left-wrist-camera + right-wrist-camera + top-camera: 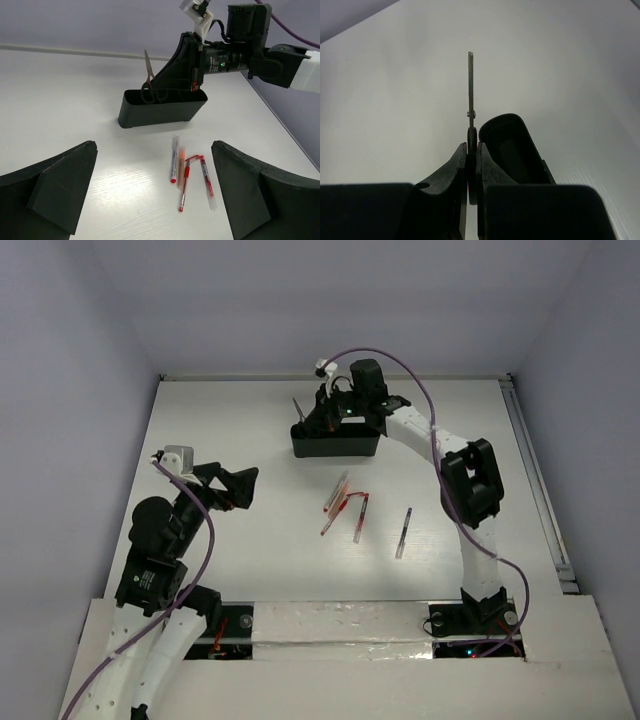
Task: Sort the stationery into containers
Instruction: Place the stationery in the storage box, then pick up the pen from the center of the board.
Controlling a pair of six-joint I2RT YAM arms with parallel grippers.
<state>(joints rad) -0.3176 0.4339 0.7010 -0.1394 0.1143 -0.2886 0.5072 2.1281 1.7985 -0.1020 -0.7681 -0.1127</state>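
Fingers (454, 167) of the right gripper (471, 152) pinch the scissors (471, 85) by the handles. The handles sit down in the black tray (160, 114), at the end nearer the left arm, with the blades upright above its rim. The left gripper (154, 150) is spread wide, well short of the tray. Several pens (186, 175) lie loose on the table (75, 90) between it and the tray.

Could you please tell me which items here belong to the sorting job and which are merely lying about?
Job: scissors, gripped by the right gripper, handles in the black tray; five pens on the table.
Not job: purple cables.
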